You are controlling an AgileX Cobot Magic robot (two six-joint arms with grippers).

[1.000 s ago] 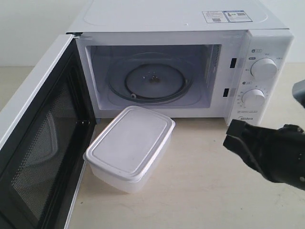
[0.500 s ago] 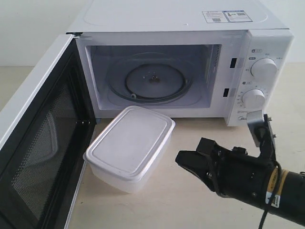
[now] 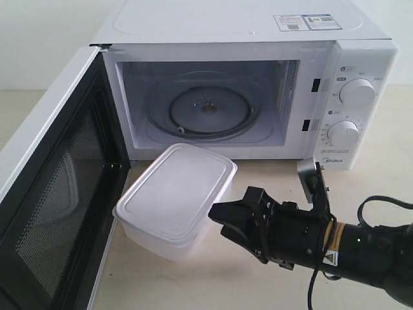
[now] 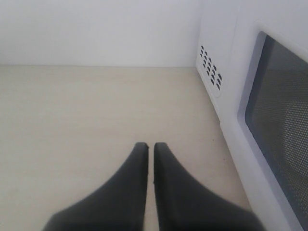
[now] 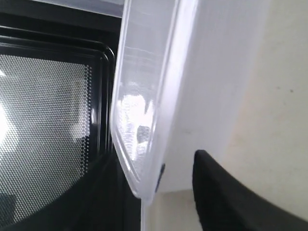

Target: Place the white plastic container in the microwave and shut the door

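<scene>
Pale beige table [image 3: 277,190], microwave [image 3: 245,26] standing at back, white plastic container [image 3: 177,194] in front

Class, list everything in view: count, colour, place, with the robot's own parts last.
microwave: one, white, back of table
door: one, white, black inside, swung open leftward
turntable: one, clear glass, inside microwave
dials: two, white, microwave's right panel
container: one, translucent white, lidded, on table before the opening
table: one, beige, beneath everything
right end effector: one, black, open, at container's near corner
left end effector: one, black, shut, outside the door
</scene>
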